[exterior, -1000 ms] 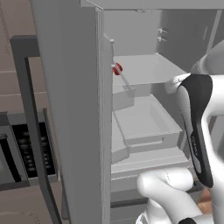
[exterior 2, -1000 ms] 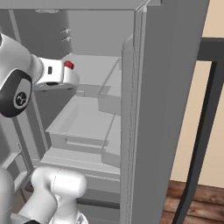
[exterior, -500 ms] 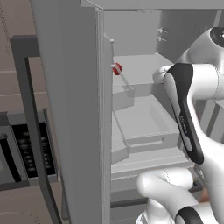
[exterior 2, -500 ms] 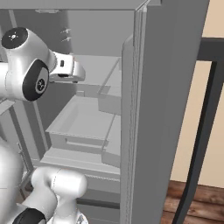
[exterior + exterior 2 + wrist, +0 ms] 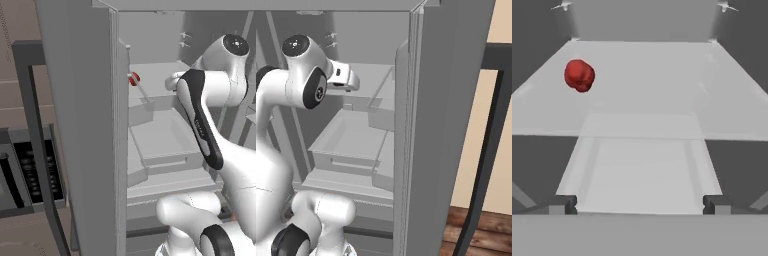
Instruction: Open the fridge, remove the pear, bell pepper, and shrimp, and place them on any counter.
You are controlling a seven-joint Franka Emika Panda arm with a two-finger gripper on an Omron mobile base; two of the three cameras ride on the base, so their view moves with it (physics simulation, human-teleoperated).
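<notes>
The fridge point(image 5: 85, 125) stands open, so the step in hand is judged to be the reach for the first item. The pepper point(image 5: 579, 75) lies on the shelf point(image 5: 662, 85) inside the fridge, toward its left side and well back from the front lip, apart from everything else. The gripper point(image 5: 640, 205) is at the mouth of the fridge facing that shelf, jaws spread wide and empty, the pepper off to the left of its line. The next move calls for a shift left and a push inward until the fingers straddle the pepper. No pear or shrimp can be made out; the drawer point(image 5: 351, 142) below the shelf looks bare, and the arm point(image 5: 200, 120) hides part of the fridge interior
</notes>
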